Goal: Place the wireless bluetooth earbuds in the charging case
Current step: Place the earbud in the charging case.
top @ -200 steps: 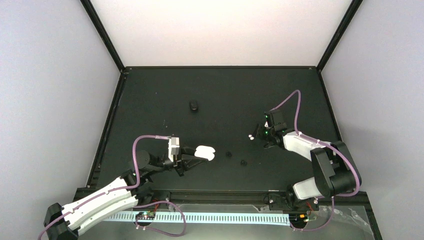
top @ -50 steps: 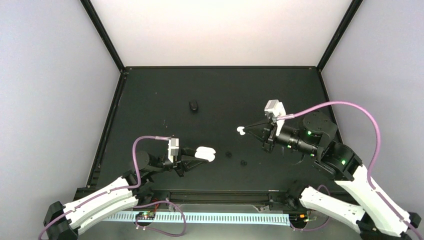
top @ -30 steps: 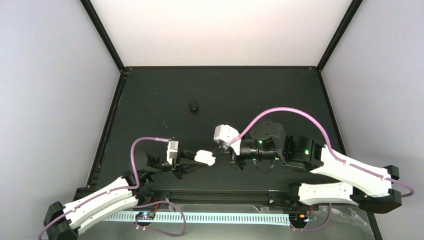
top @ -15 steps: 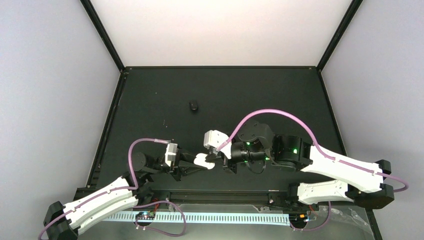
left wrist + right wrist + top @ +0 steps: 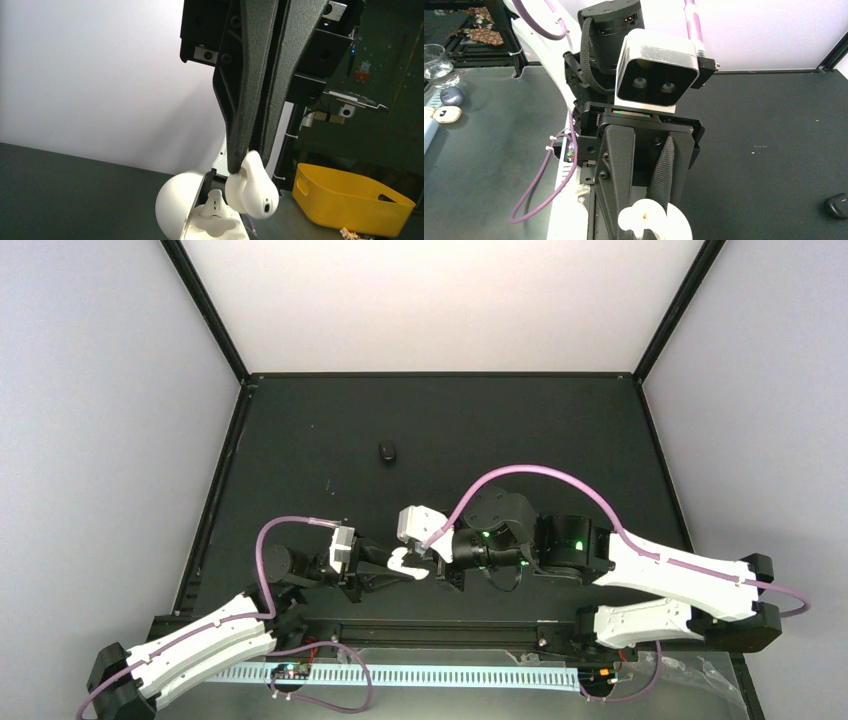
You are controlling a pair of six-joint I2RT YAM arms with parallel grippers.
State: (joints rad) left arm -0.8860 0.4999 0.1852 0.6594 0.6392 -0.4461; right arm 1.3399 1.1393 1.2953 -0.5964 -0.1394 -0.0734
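The surface (image 5: 300,440) is matte black with a low black rim. It stands in a booth of pale walls (image 5: 90,440), and black frame posts (image 5: 205,310) rise from the back corners. A pale ribbed strip (image 5: 430,677) runs along the near edge, between the arm bases. One dark oval case (image 5: 387,451) lies alone on the far middle of the surface, well apart from both arms. In the left wrist view a yellow bin (image 5: 350,205) sits in the dim room beyond.

Near the front centre, the left gripper (image 5: 392,566) is clamped on the white charging case (image 5: 172,202). The case is held off the surface with its lid swung open. What looks like a second white bud (image 5: 215,200) is seated in it.

The right gripper (image 5: 248,157) reaches across from the right. Its jaws are pressed together on a white earbud (image 5: 252,190), which hangs just above the open case beside the hinge. I cannot tell whether the earbud touches the case.
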